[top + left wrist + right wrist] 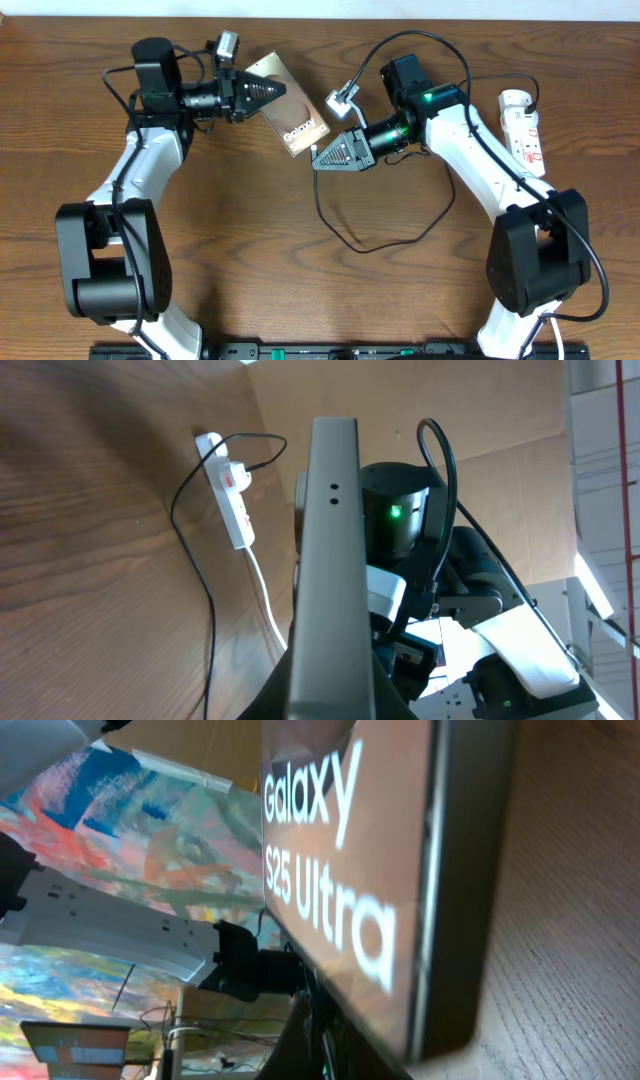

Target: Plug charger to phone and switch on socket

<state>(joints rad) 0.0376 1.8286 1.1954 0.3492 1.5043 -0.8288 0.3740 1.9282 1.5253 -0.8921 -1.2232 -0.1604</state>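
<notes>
The phone (290, 118) lies tilted at the back centre, its brown screen with white "Galaxy" lettering facing up. My left gripper (272, 92) is shut on its upper left edge. The left wrist view shows the phone (330, 560) edge-on between the jaws. My right gripper (320, 160) sits just right of the phone's lower end, shut on the tip of the charger. The charger's thin black cable (350, 243) loops down over the table and back toward the socket (523, 130), a white strip at the far right. The right wrist view shows the phone's screen (340, 870) very close; the connector tip is hidden.
The socket (232, 500) with red switches, its white cord (265, 600) and the charger cable (195, 560) show in the left wrist view. The right arm (480, 160) lies between the phone and the socket. The wooden table (250, 260) is bare in front.
</notes>
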